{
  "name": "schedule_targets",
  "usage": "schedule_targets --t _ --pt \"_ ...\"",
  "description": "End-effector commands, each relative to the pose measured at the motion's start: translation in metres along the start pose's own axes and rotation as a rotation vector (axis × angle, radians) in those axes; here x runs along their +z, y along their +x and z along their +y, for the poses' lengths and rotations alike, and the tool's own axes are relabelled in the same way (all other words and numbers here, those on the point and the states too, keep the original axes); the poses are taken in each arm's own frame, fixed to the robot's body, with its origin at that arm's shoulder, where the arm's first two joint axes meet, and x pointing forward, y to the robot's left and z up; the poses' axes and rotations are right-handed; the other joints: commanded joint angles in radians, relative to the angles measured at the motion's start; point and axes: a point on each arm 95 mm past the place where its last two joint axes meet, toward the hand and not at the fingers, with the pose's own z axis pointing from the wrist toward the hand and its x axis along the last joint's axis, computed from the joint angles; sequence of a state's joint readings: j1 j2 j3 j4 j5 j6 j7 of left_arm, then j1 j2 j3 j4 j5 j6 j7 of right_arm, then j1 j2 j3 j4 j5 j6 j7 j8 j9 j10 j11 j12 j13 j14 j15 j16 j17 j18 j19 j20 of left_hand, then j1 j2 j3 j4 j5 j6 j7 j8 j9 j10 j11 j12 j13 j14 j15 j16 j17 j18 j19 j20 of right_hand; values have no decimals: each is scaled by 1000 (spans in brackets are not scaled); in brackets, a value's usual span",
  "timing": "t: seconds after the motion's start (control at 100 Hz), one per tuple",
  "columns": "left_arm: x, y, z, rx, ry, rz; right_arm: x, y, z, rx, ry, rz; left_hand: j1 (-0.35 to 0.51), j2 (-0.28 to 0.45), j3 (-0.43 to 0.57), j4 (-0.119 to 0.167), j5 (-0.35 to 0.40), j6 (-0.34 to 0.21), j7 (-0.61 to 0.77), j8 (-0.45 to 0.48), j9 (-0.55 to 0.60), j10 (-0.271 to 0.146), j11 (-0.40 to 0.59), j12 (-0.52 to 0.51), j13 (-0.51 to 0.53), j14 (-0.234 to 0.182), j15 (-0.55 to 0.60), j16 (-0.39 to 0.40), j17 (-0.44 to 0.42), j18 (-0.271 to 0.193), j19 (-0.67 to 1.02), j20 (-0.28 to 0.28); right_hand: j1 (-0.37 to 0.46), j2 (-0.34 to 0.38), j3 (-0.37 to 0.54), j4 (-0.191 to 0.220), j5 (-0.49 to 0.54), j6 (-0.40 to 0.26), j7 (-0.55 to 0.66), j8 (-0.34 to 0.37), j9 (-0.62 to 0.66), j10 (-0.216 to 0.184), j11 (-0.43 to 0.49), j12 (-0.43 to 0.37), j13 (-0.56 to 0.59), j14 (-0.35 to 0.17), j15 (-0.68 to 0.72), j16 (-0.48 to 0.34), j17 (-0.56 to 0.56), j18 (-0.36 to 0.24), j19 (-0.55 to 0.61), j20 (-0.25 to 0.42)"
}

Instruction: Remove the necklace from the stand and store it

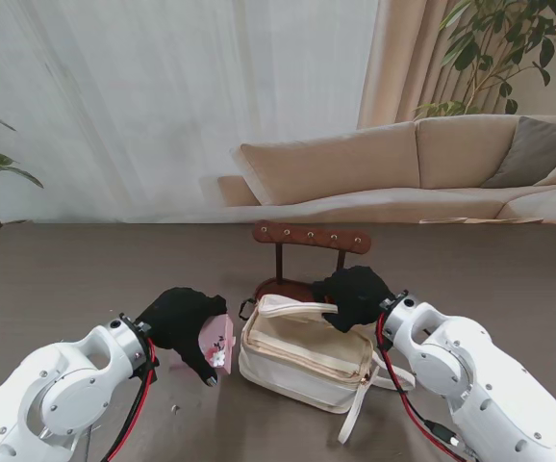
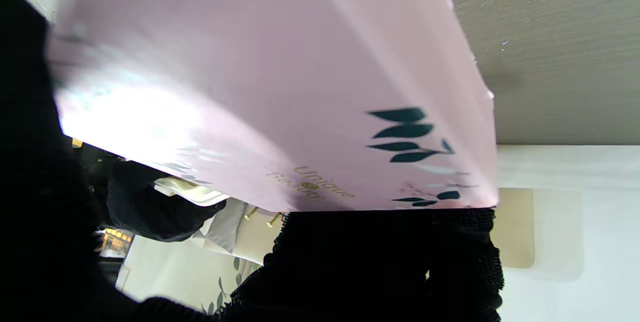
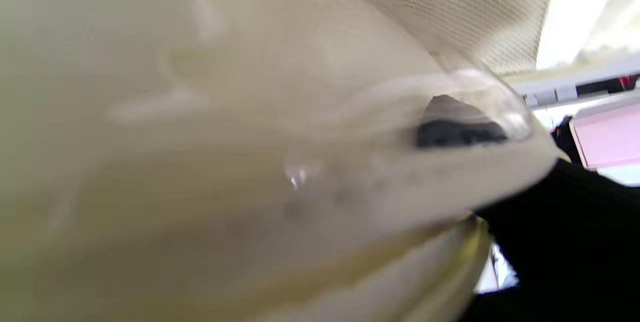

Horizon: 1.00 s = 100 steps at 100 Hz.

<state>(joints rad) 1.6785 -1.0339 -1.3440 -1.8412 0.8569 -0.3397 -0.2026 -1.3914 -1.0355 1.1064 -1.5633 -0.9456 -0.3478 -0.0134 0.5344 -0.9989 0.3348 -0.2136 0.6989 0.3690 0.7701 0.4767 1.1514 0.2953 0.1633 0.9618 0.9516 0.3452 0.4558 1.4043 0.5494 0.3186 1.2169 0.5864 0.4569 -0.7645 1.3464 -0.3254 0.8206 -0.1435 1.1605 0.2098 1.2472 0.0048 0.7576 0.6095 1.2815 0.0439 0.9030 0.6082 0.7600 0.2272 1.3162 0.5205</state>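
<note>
On the table, left to right:
Left hand (image 1: 184,325): one, black-gloved, fingers closed around one pink box (image 1: 218,342).
Box writing: "Unique", second word blurred; dark leaf print.
Bag (image 1: 302,354): one, cream, just beside the left fingertips.
Right hand (image 1: 357,295): one, fingers clamped on the bag's rim.
Stand (image 1: 312,237): one, brown, five pegs, beyond the fingers.
Necklace: cannot tell where.

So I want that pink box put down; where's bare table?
Free: the table left of the left hand holding the pink box, and far right of the stand. Crowded: the middle, around the cream bag and right hand.
</note>
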Motion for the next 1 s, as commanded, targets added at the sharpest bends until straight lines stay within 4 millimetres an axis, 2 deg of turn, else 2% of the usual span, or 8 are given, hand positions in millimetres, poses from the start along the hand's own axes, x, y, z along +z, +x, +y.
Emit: schedule_targets --t 0.0,0.13,0.22,0.48,0.79,0.99 --pt "1 2 0 -2 -10 9 5 4 1 -43 -8 0 445 188 624 34 71 -177 638 98 110 -139 133 47 62 11 129 25 -7 -34 7 6 51 27 73 -30 58 -41 62 47 81 -21 50 51 37 -30 151 55 78 -14 91 42" --pt "4 5 -1 -5 -8 19 10 4 17 15 -44 -16 446 188 624 34 71 -177 638 98 110 -135 133 47 62 13 129 25 -8 -34 7 6 58 -11 122 -43 99 -55 80 140 155 -23 110 120 37 -56 381 120 167 -18 149 73" --pt "7 8 -2 -7 -4 33 13 5 27 62 -46 -19 446 189 623 34 71 -178 638 99 109 -136 133 47 61 14 128 24 -8 -34 7 7 61 -19 134 -46 111 -60 80 185 178 -22 118 139 36 -56 435 138 191 -15 159 88" --pt "20 22 -7 -9 13 93 19 1 42 170 -27 -52 446 190 621 34 71 -177 638 99 110 -138 133 47 61 12 129 23 -8 -34 8 7 70 -22 135 -47 118 -49 68 214 195 -9 110 156 36 -50 472 152 213 0 164 109" --pt "35 36 -9 -23 23 154 29 -5 40 263 16 -121 446 190 621 35 71 -177 638 99 109 -136 133 47 62 13 129 20 -8 -34 7 8 81 -21 130 -46 122 -35 62 220 199 4 110 163 36 -50 492 162 232 11 166 121" --pt "52 44 -9 -40 26 204 34 -3 38 289 33 -133 446 191 619 35 69 -178 637 99 109 -137 133 48 62 13 129 19 -10 -36 8 8 83 -14 124 -43 120 -32 59 221 198 3 104 163 36 -50 490 162 232 10 163 126"
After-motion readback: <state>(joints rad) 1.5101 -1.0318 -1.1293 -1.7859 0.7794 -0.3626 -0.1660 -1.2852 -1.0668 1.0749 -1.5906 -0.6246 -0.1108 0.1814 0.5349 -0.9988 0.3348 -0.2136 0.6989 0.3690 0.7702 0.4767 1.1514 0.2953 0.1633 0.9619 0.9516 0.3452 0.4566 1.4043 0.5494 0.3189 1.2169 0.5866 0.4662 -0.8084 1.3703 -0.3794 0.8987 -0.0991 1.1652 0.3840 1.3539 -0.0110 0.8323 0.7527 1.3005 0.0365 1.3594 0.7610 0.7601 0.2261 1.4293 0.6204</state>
